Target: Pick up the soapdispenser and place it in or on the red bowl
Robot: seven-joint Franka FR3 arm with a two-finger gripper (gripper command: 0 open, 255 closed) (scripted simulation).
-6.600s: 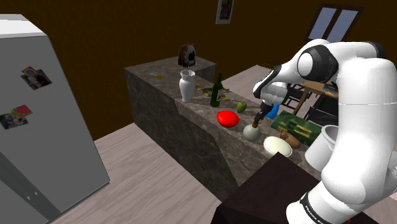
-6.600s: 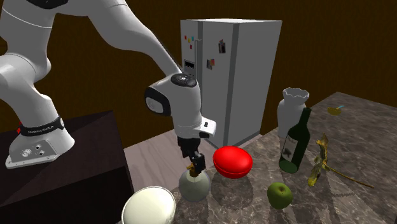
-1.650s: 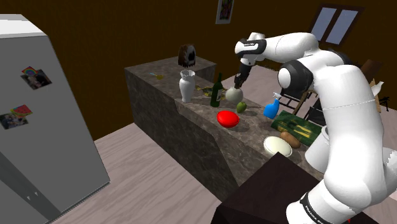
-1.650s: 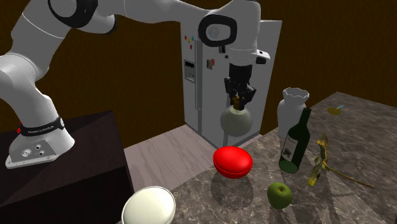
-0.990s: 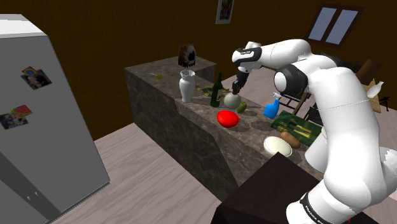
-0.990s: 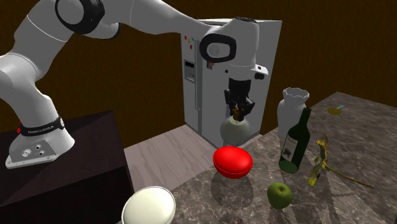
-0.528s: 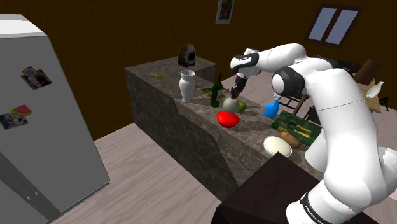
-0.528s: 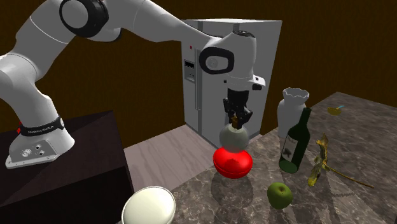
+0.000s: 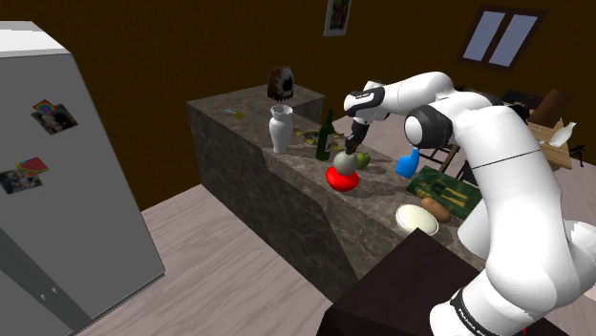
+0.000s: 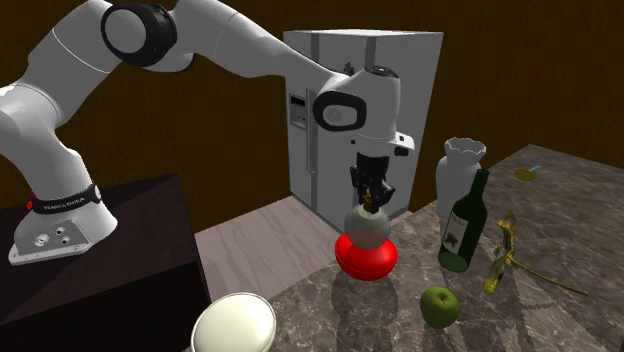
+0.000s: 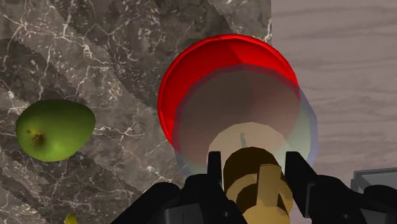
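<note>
Red bowl (image 10: 366, 263), soapdispenser (image 10: 366, 226) now lower, just over it, held in jaws

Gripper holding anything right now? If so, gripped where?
Yes: the black gripper is shut on the round, translucent grey soap dispenser, clasping its brass-coloured pump neck at the top, with the body over the red bowl.

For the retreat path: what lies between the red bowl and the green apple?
Bare dark veined marble countertop lies between the glossy red bowl and round green apple, in the wrist view. The black hand holds the translucent soap dispenser.
</note>
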